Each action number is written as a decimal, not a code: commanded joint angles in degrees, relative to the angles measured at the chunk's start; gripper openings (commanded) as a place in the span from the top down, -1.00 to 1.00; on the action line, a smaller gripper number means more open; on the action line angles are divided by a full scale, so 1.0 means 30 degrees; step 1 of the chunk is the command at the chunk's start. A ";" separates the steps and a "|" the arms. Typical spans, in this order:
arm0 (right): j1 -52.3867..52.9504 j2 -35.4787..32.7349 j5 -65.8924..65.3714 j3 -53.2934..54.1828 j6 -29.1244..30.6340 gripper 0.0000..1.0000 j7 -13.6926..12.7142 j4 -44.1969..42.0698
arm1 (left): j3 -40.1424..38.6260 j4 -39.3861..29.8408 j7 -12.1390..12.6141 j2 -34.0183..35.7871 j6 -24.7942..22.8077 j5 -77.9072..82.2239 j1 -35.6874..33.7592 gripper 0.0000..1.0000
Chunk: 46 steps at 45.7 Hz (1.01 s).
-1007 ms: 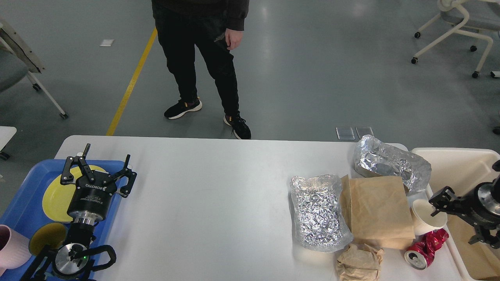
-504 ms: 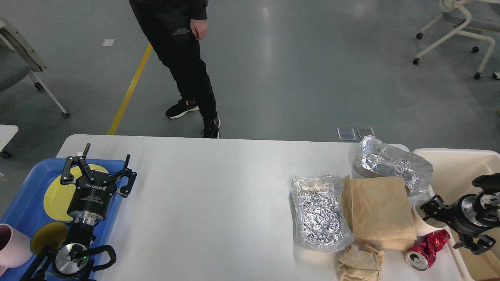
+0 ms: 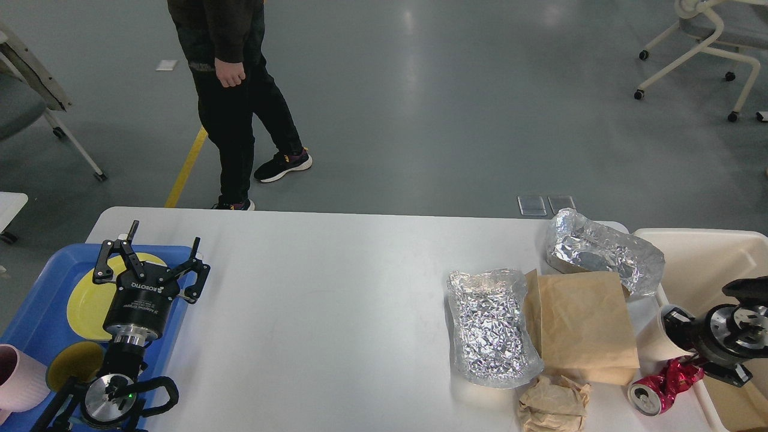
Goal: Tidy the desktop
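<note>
The white desktop fills the lower part of the head view. At its right end lie a flat foil bag, a crumpled foil container, a brown paper bag, a crumpled wad of brown paper, a crushed red can and a white paper cup. My right gripper is right at the cup's right side, touching or overlapping it; its fingers are dark and cannot be told apart. My left gripper is open and empty above the blue tray.
The blue tray holds a yellow plate, a small yellow dish and a pink cup. A cream bin stands at the table's right edge. A person walks behind the table's far edge. Wheeled chairs stand far left and far right.
My right gripper has moved down to the paper cup. The person has walked left. My left arm has not moved.
</note>
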 commanded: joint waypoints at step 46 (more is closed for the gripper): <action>1.6397 0.0795 -0.0277 -1.0310 0.7704 1.00 -0.0240 0.7498 | 0.0000 -0.0001 0.0031 0.0000 0.0000 0.0028 0.0004 -0.93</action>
